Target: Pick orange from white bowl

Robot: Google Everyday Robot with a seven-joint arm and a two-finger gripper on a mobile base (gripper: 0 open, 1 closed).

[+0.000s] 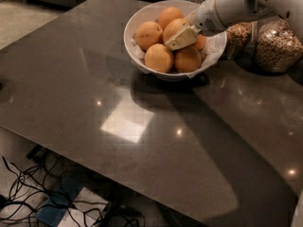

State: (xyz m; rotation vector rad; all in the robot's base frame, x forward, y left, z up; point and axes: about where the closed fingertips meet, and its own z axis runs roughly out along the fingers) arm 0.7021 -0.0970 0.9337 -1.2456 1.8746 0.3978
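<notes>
The white bowl [134, 24] stands at the far side of the dark table, lined with crinkled white paper and holding several oranges. The large ones lie at the left [147, 34], back [169, 15], front [159, 57] and front right [188, 59]. Another orange [173, 28] sits in the middle. My gripper [181, 38] reaches in from the upper right on the white arm and rests over the bowl's middle, against that middle orange. A smaller orange fruit [201, 42] lies partly hidden behind the gripper.
Two glass jars of grain [277, 44] [237, 36] stand right of the bowl, under the arm. The dark table [142, 141] stretches toward me, with its near edge running diagonally. Cables [28, 193] lie on the floor below.
</notes>
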